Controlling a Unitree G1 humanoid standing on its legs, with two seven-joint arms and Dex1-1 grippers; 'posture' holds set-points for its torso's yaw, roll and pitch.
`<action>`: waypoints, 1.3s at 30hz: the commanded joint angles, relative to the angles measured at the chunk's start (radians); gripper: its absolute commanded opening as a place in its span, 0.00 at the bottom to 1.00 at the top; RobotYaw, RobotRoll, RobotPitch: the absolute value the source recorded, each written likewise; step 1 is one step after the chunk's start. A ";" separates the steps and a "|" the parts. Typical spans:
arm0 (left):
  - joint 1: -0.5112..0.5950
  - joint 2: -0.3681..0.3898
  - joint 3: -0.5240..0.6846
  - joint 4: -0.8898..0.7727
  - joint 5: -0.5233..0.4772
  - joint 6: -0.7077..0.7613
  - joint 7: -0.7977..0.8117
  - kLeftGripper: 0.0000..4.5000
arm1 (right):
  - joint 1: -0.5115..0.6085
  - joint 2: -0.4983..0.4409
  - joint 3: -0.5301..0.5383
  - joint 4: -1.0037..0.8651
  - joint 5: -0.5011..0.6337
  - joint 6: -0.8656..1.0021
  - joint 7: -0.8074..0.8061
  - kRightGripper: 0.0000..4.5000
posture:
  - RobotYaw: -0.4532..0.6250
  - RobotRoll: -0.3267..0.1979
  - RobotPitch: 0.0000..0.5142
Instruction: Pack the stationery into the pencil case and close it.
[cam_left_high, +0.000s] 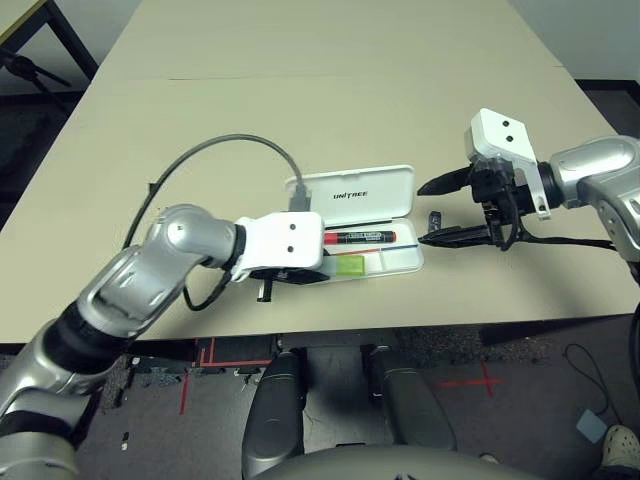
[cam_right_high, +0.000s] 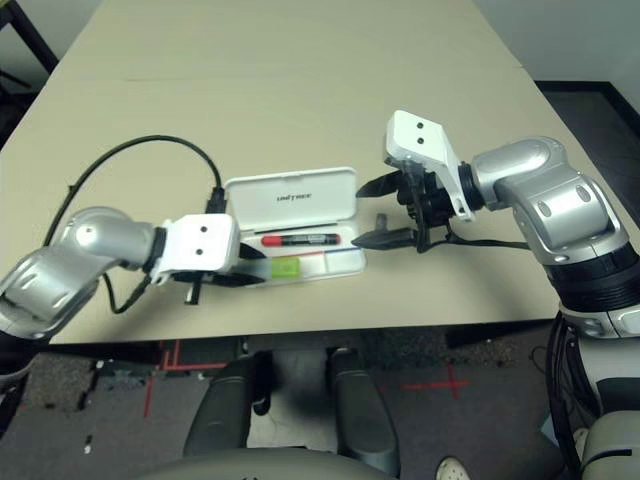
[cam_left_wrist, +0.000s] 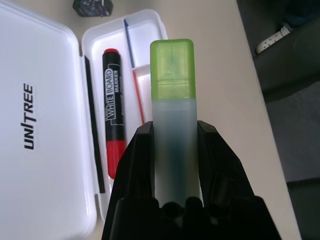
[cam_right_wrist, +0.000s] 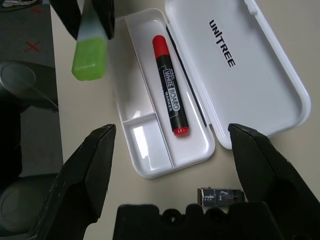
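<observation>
The white pencil case (cam_left_high: 362, 190) lies open on the table, its "UNITREE" lid (cam_left_wrist: 40, 125) folded back and its tray (cam_right_wrist: 150, 155) toward me. A red and black whiteboard marker (cam_left_wrist: 112, 130) lies in the tray's long compartment. My left gripper (cam_left_wrist: 175, 130) is shut on the pale bar with the green end (cam_left_wrist: 172, 65), and holds it over the tray's front edge. To the right of the case my right gripper (cam_left_high: 432, 212) stands open and empty. A tiny dark piece (cam_right_wrist: 222, 196) lies on the table between its fingers, just off the tray's right end.
A grey cable (cam_left_high: 230, 142) loops from my left wrist over the table to the left of the case. The table's front edge (cam_left_high: 400, 325) runs close below the tray. Behind the case lies broad bare tabletop (cam_left_high: 330, 80).
</observation>
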 joint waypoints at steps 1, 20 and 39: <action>-0.024 -0.027 -0.040 0.034 0.029 0.026 -0.001 0.25 | 0.004 -0.012 0.005 -0.019 -0.012 -0.003 0.001 1.00 | 0.41 0.62 0.38; -0.061 -0.148 -0.104 0.096 0.084 0.145 0.052 0.25 | 0.023 -0.021 0.000 -0.031 -0.024 -0.003 -0.008 1.00 | 0.39 0.62 0.40; -0.015 -0.008 0.008 0.034 0.046 0.087 -0.004 0.99 | 0.015 -0.034 -0.015 -0.024 -0.012 0.009 0.002 1.00 | 0.40 0.62 0.40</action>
